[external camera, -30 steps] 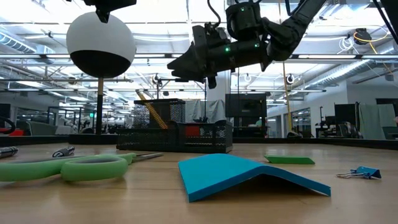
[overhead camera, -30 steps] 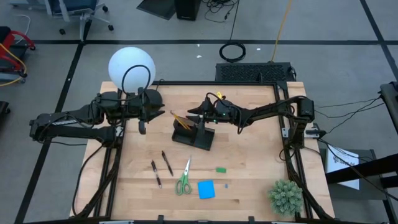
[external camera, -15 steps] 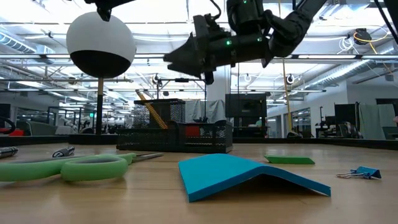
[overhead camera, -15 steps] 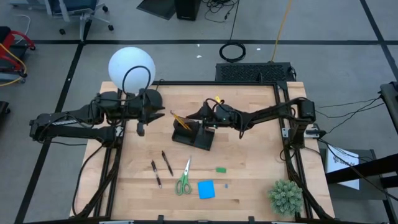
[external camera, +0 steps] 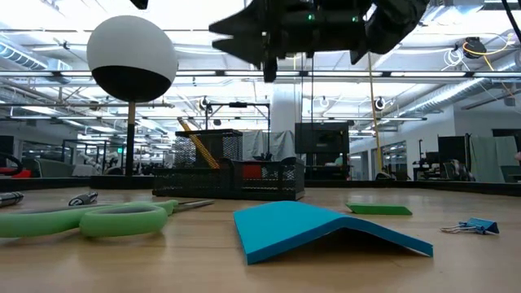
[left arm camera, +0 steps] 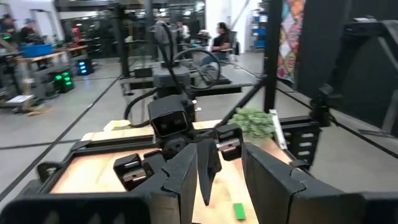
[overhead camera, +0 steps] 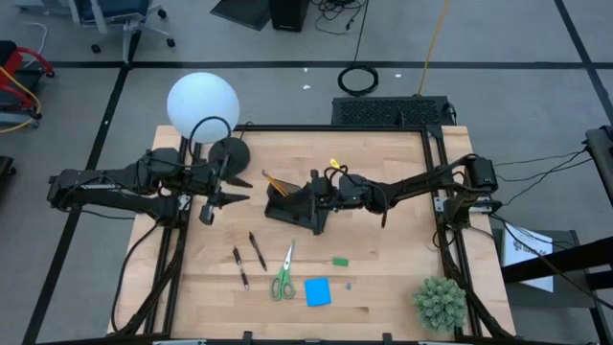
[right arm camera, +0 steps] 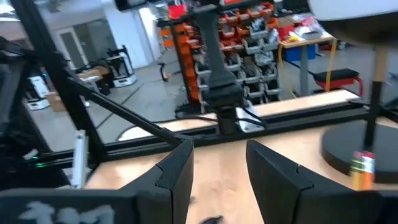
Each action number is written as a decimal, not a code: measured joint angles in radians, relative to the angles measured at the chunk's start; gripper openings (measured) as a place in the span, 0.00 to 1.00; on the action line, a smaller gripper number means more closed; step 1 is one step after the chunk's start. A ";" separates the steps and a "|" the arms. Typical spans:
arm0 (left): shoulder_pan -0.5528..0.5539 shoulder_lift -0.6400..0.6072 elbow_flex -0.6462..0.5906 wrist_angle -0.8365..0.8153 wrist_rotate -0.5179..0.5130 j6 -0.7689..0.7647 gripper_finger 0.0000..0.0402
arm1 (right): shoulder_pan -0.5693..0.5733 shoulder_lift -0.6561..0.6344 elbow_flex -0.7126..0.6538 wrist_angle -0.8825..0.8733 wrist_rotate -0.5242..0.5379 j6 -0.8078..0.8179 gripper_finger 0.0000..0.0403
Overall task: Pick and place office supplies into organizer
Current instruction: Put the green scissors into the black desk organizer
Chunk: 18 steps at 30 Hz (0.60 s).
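Organizer (overhead camera: 299,208) sits mid-table, pencils (overhead camera: 277,183) inside. Right gripper (overhead camera: 313,187) hovers above it, left gripper (overhead camera: 222,187) nearby, both empty with fingers parted. Descending carelessly, either could knock the organizer or each other.

Left gripper (overhead camera: 239,189) shifted down-frame in high view, off the lamp base (overhead camera: 229,151) at upper left, now pointing toward the organizer (overhead camera: 299,209) at centre. Right gripper (overhead camera: 308,189) slid down-frame, from above the organizer's upper edge to over its top-right part. Right arm's elbow dropped lower at centre right. In low view, right gripper (external camera: 236,32) climbed from upper centre to the top edge, partly cropped.
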 joint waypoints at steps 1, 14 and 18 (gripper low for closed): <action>-0.014 0.000 0.000 0.000 0.000 0.005 0.32 | 0.010 0.000 0.000 0.003 0.000 0.000 0.33; -0.192 0.000 0.000 -0.073 -0.110 0.101 0.32 | 0.132 -0.003 0.000 0.003 0.000 -0.001 0.33; -0.207 0.000 0.000 -0.142 -0.179 0.072 0.32 | 0.143 -0.003 0.000 -0.016 0.000 -0.024 0.33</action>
